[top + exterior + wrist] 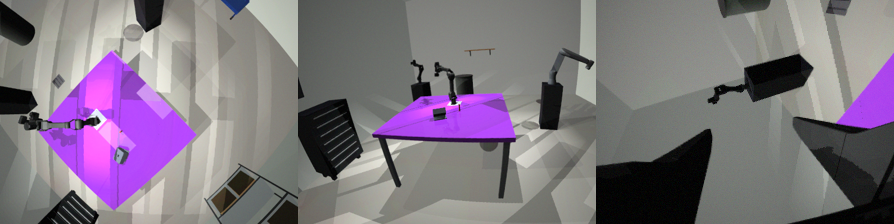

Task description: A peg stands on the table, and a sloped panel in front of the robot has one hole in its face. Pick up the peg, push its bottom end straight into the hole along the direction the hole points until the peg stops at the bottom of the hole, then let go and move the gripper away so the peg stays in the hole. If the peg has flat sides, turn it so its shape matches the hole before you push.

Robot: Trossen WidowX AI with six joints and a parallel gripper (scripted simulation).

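Note:
A thin red peg [121, 131] [459, 108] stands upright on the purple table, apart from the panel block. The dark grey sloped panel [122, 158] [439, 113] stands on the table. A small dark mark that looks like the hole shows on its face in the top view; the hole's shape is too small to tell. My gripper [25, 121] [435, 69] [753, 127] is open and empty, with its fingers wide apart in the wrist view. It is raised high on the far side of the arm's base from the peg and panel. Neither peg nor panel shows in the wrist view.
The arm's base stands on a white plate [96, 126] [458, 104] on the purple table [157, 135] [478, 124] [876, 105]. Off the table are a second arm on a black pedestal [420, 90] [776, 79], another on a tall pedestal [550, 107], a drawer cabinet [332, 135] and a barrel [464, 84].

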